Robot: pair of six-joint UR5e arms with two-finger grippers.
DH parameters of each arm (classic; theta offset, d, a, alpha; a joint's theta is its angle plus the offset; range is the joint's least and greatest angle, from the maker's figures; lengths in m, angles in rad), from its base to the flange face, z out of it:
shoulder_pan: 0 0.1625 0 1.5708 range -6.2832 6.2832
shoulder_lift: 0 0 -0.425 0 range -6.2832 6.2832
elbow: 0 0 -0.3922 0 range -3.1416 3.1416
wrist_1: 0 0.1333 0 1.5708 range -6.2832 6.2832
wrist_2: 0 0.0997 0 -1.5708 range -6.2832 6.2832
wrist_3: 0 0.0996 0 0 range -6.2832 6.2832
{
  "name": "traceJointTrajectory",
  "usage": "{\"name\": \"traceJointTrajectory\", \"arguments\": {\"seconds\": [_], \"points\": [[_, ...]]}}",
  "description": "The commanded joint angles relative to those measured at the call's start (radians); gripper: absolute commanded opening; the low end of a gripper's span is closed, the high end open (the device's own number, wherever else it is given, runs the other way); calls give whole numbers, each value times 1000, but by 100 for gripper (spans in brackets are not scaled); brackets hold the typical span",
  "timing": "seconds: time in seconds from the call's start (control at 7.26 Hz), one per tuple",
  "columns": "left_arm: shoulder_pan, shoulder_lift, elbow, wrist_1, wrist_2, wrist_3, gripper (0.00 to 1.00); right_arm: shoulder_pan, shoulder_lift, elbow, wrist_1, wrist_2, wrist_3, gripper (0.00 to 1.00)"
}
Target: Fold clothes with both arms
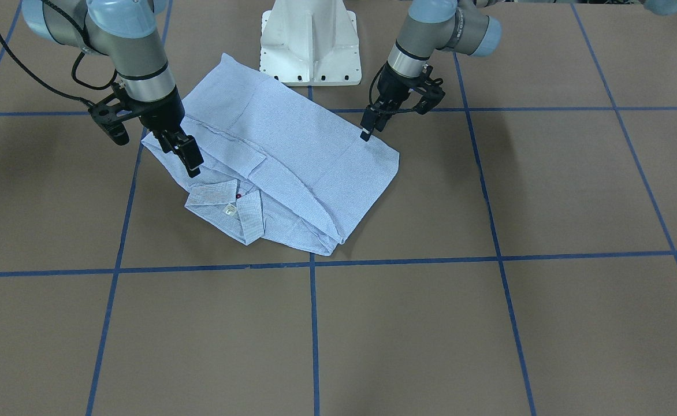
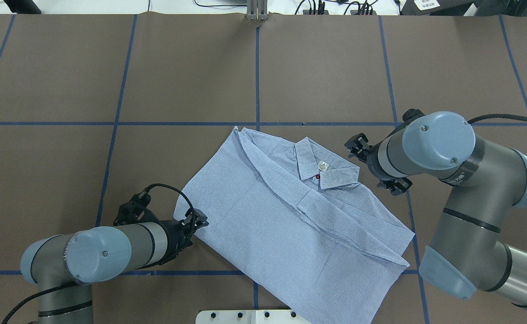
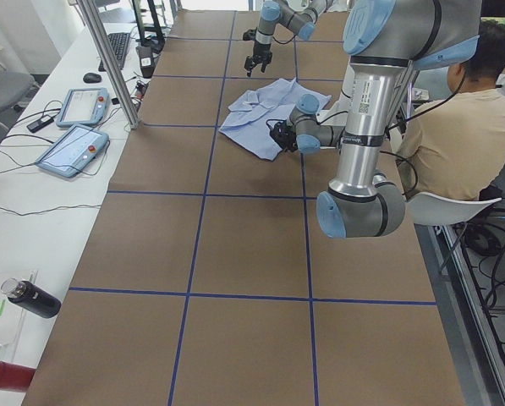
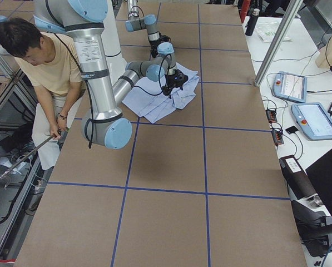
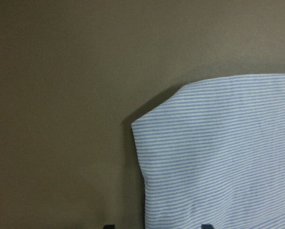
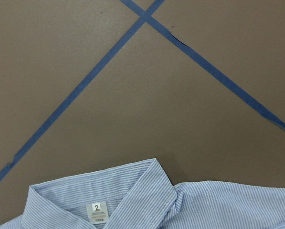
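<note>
Soft pinstriped shirt [image 1: 304, 156] lies folded, roughly rectangular, on the matte brown table [image 1: 488, 323]; left gripper [image 1: 366, 134] released, jaws parted, at its left corner; right gripper [image 1: 193, 166] by the collar [image 1: 223, 202], far right; it is wide open.

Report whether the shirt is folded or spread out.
Partly folded: the shirt lies as a rough rectangle, sides turned in over the front, collar showing.

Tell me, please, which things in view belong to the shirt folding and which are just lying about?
Belong to the job:
- striped shirt
- left pincer, at a corner of the shirt
- right pincer, near the collar

Just lying about:
- touch-screen pendant on the side bench
- keyboard
- black bottle
- seated person
</note>
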Motion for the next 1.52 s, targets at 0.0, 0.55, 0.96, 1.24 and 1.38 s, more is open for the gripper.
{"name": "traceJointTrajectory", "arguments": {"seconds": [0.0,0.55,0.96,1.24,1.38], "points": [[-3,-8,20,-2,2,2,67,-6,2,-14,1,-1,0,100],[-6,-26,44,-2,2,-2,37,-12,3,-17,1,-2,2,100],[-31,-25,39,0,4,17,0,-16,5,-18,1,-2,3,100],[-119,-66,48,6,2,128,0,-19,8,-17,3,-2,6,100],[-210,-113,89,6,-4,229,0,-22,12,-17,1,-2,8,100]]}}
